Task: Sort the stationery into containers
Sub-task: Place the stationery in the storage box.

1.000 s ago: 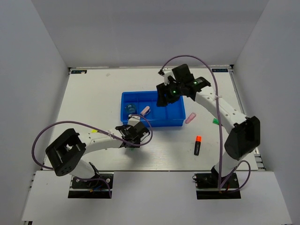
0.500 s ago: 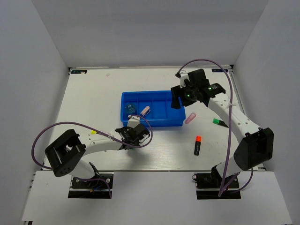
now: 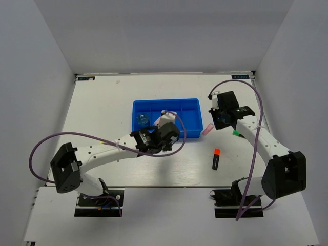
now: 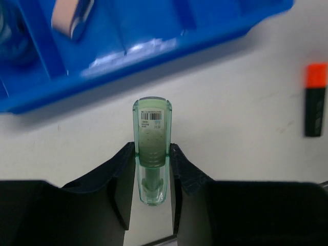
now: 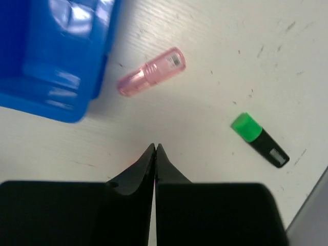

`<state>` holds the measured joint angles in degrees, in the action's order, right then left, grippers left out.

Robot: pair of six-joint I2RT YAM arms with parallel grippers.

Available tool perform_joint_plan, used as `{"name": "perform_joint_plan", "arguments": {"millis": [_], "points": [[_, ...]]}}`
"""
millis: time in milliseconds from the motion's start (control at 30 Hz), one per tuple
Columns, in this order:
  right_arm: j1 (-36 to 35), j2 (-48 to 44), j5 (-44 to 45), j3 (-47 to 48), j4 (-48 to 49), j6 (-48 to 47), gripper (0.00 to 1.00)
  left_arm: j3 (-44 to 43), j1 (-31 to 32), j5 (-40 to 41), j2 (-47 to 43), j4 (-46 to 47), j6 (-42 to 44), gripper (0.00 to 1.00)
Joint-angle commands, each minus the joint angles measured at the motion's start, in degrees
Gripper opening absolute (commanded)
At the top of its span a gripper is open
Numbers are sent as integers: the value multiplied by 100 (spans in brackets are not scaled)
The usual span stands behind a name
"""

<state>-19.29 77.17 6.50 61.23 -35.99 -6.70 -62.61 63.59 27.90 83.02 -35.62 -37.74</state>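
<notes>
Swung right to the near wall of the tray [image 3: 189, 134], the left gripper [image 4: 152, 149] clamps one green tube [image 4: 152, 123]; the right gripper [image 5: 155, 149], closed empty, has left the tray. Inside: one pink tube [image 4: 72, 15], one blue roll [image 3: 142, 120]. On open table [image 3: 102, 113]: a second pink tube [image 5: 150, 72], one orange-capped marker [image 3: 216, 158], one green-capped marker [image 5: 259, 140].

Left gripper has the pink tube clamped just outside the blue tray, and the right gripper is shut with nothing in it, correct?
No: the left wrist view shows the left gripper clamping the pale green tube, not a pink one. The pink tube lies loose on the table. The rest holds: the held tube is just outside the blue tray, and the right gripper is shut and empty.
</notes>
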Motion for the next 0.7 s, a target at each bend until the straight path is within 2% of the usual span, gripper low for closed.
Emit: {"name": "perform_joint_plan", "arguments": {"millis": [0,133,167,267,367,500,600,633,667], "points": [[188,-228,343,-321,268,-69,0,-767,-276,-126,327,-86,495,0],[399,-158,-51,-507,206,168,0,-1901,-646,-513,1162,-103,820,3],[495,-149,-200,-533,189,230,3,-2278,-803,-557,1599,-112,847,3],[645,-132,-491,-577,215,371,26,-2984,-997,-628,2232,-191,908,5],[794,-140,-780,-586,171,397,43,-3599,-1287,-593,2779,-437,873,13],[1006,-193,-993,-639,294,398,50,-3898,-1612,-645,3219,-420,812,22],[1190,-44,-1517,-525,312,162,62,-4170,-1762,-786,3545,-525,785,35],[1234,113,-1677,-490,346,56,63,-4233,-1771,-786,3606,-586,794,46],[1269,149,-2209,-385,347,-433,66,-4346,-1780,-812,3642,-604,820,51]]}}
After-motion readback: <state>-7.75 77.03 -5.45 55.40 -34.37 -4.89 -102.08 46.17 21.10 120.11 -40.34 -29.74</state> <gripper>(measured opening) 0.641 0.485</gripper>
